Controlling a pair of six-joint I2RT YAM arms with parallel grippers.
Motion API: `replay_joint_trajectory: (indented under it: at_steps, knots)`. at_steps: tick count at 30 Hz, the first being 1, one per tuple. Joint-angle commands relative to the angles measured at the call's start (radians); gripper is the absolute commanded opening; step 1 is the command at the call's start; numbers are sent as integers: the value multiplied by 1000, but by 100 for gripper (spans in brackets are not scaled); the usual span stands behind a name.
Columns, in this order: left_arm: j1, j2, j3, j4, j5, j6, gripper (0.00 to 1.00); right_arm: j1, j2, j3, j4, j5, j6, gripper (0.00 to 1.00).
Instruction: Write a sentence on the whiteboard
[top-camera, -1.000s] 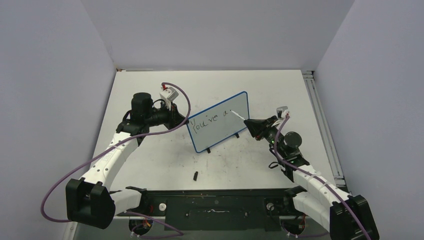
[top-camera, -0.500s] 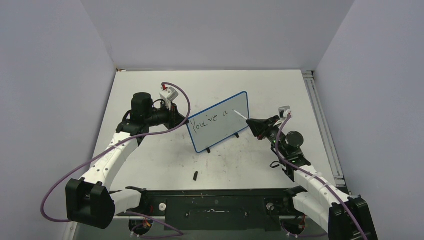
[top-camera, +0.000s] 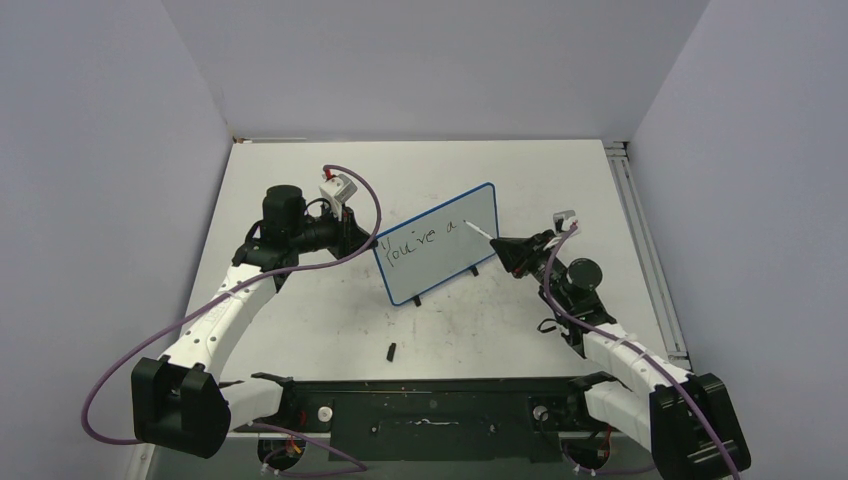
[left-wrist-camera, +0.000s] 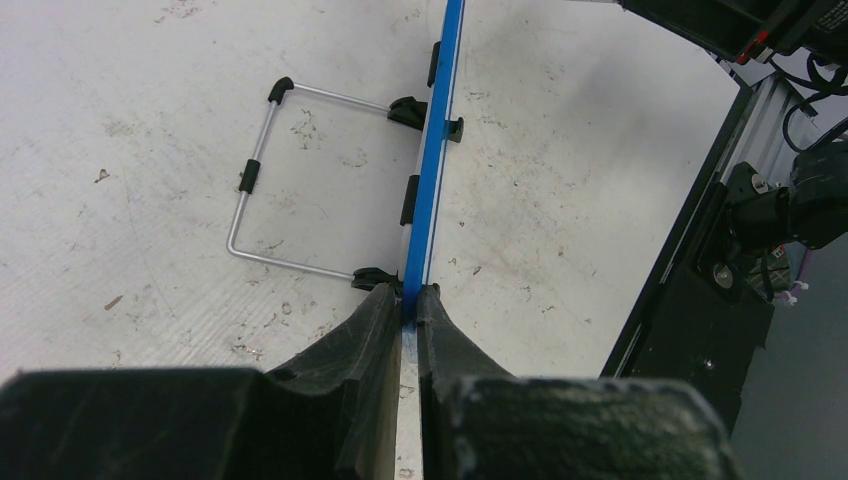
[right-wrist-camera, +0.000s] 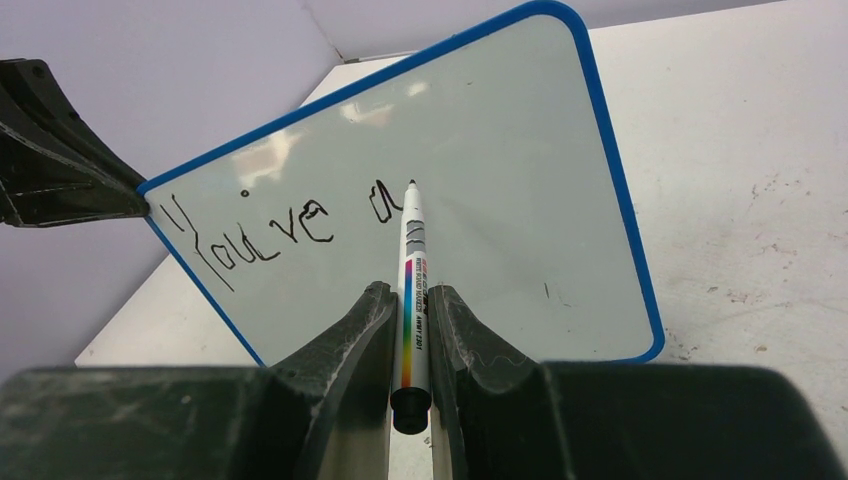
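The whiteboard (top-camera: 440, 245), white with a blue frame, stands tilted mid-table on its wire stand (left-wrist-camera: 255, 180). My left gripper (top-camera: 358, 236) is shut on the whiteboard's left edge (left-wrist-camera: 425, 200), seen edge-on in the left wrist view. The sentence (right-wrist-camera: 265, 238) reads "You've a" in black slanting letters (top-camera: 425, 238). My right gripper (right-wrist-camera: 410, 295) is shut on a white marker (right-wrist-camera: 412, 280) with a rainbow stripe. Its black tip (right-wrist-camera: 411, 184) sits at the board just right of the "a" (right-wrist-camera: 383, 203). In the top view the marker (top-camera: 478, 232) points left from the right gripper (top-camera: 505, 247).
A small black marker cap (top-camera: 391, 351) lies on the table near the front rail. A black frame (left-wrist-camera: 720, 260) runs along the table's front and an aluminium rail along its right side. Purple cables (top-camera: 360, 215) loop off the left arm.
The right arm's wrist and elbow have shifted slightly left, toward the board; the marker tip stays by the "a". The left arm and whiteboard have not moved.
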Motion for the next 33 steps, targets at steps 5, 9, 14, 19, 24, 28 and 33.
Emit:
replay_joint_trajectory:
  at_steps: [5, 9, 14, 19, 24, 28, 33]
  knots:
    - [4, -9, 8, -13, 12, -10, 0, -3, 49, 46, 117, -8, -2, 5]
    - [4, -7, 8, -14, 14, -10, 0, -5, 59, 49, 134, -10, 6, 5]
    - [4, -6, 9, -13, 15, -10, 0, -4, 80, 59, 144, -9, 7, 5]
    - [3, -5, 9, -14, 14, -10, 0, -3, 104, 67, 157, -7, 5, 5]
    - [3, -6, 10, -14, 15, -10, 0, -3, 108, 61, 148, 3, -3, 5]
    - [4, -6, 8, -14, 15, -10, 0, -4, 98, 46, 124, 13, -13, 5]
    - [3, -8, 9, -15, 16, -10, 0, -4, 96, 20, 115, 17, -11, 5]
